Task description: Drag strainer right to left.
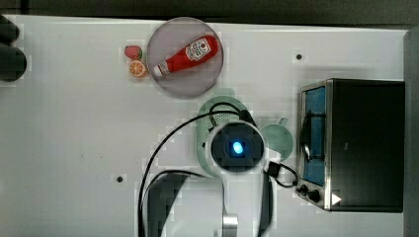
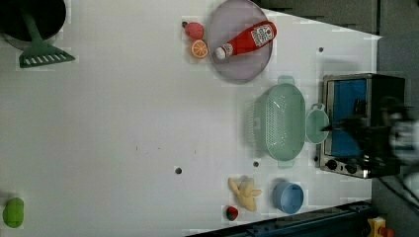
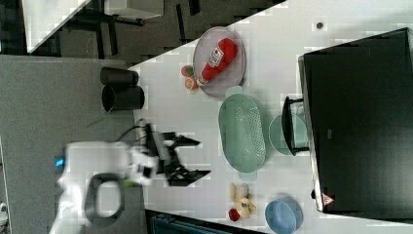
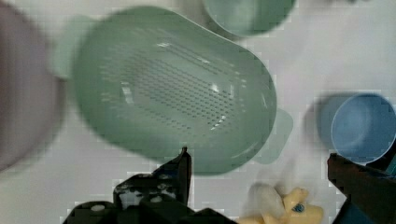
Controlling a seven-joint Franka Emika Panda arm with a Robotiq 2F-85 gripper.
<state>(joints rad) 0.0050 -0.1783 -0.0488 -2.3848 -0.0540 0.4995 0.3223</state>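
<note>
The strainer (image 2: 285, 121) sat between the plate (image 2: 237, 71) at its 11 o'clock and the cup (image 2: 316, 126) at 3. The gripper (image 3: 187, 157) hung above, fingers apart, probably to hook its rim.

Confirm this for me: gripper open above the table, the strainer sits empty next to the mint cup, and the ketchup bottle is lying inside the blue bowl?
Not quite. The ketchup bottle lies on the grey plate, as the left view shows; the blue bowl is empty. The rest holds: gripper open, strainer empty beside the mint cup.
</note>
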